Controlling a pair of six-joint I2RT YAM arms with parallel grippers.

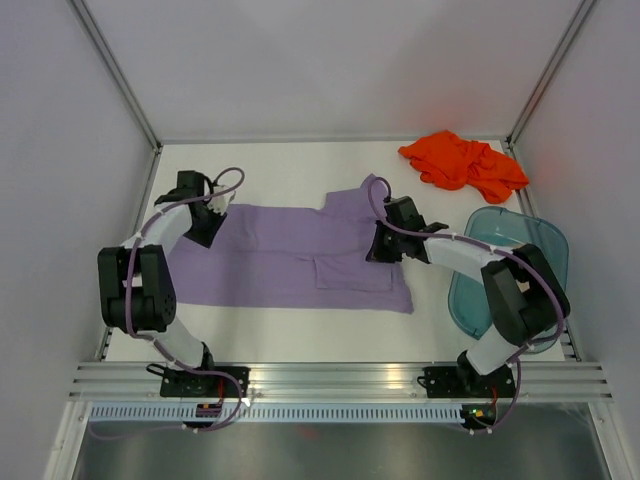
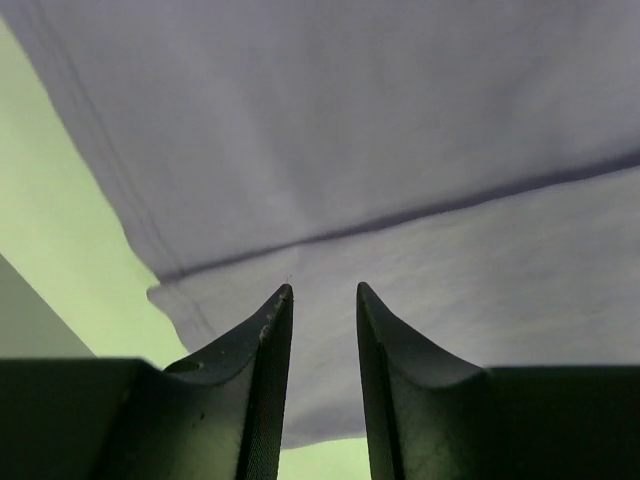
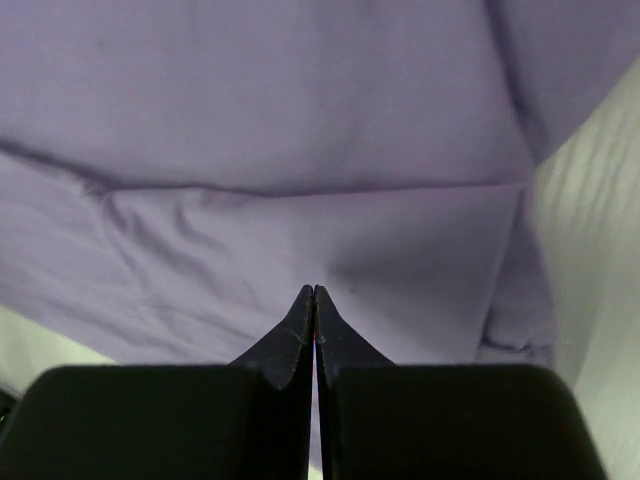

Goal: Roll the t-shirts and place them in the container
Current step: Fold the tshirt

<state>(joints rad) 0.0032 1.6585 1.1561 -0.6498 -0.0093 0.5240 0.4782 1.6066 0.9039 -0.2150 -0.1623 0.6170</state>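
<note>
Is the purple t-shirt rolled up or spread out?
Spread out. The purple t-shirt lies flat on the table, one flap folded over, no roll formed.

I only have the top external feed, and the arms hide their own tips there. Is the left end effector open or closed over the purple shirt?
Observer: Open. The left wrist view shows the left end effector with its jaws apart and the lavender t-shirt visible through the gap.
Operator: And the right one, near the sleeve?
Observer: The right end effector is shut, with its jaws pressed together just over the cloth. No fabric shows pinched between them.
</note>
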